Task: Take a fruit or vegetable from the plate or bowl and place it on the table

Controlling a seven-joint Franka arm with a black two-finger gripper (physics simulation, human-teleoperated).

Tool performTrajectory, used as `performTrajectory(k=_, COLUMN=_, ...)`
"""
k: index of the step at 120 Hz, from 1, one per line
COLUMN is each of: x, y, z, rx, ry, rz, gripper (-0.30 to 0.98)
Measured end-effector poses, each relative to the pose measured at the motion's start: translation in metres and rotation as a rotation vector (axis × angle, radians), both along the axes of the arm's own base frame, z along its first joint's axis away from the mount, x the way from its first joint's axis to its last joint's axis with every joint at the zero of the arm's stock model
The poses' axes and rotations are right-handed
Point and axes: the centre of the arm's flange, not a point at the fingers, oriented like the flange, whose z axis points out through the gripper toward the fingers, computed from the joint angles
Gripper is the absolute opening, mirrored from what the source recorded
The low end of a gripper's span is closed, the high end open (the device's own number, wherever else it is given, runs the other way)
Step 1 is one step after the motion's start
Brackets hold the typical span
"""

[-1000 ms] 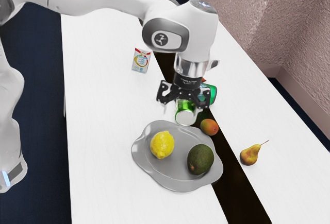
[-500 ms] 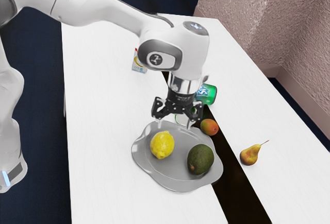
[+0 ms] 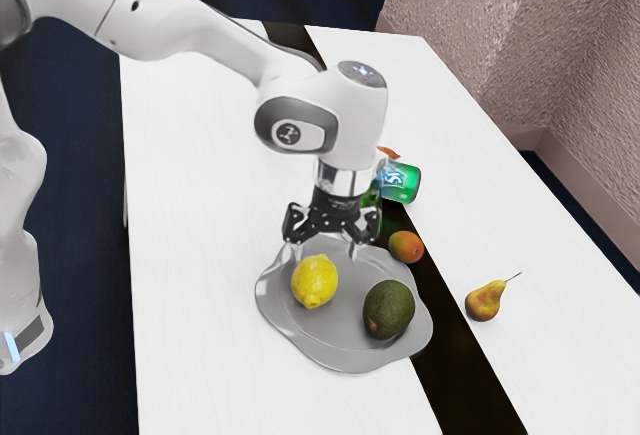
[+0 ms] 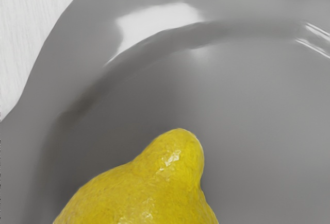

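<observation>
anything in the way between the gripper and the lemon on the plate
Nothing visible stands between the gripper and the lemon; the avocado lies beside it on the plate, toward the exterior view's right.

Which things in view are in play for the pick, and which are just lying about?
In play:
- lemon, likely the pick; end effector open near it
- avocado, the alternative
- plate, source
- table, destination

Lying about:
- pear
- orange-red fruit
- green can

Smooth, glossy plate [image 3: 343,335], perhaps metal
</observation>
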Motion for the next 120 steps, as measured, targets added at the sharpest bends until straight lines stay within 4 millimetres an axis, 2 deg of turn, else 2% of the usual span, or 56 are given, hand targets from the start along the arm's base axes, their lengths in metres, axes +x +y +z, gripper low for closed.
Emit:
performTrajectory(k=43, x=-0.015, y=0.012, z=-0.004, rx=-0.003, ry=-0.005, rz=0.033, gripper=0.69)
performTrajectory(k=97, x=-0.013, y=0.004, z=-0.016, rx=-0.003, ry=-0.006, rz=0.032, gripper=0.69)
performTrajectory(k=120, x=-0.014, y=-0.008, z=-0.019, rx=-0.004, ry=-0.014, rz=0.014, gripper=0.69)
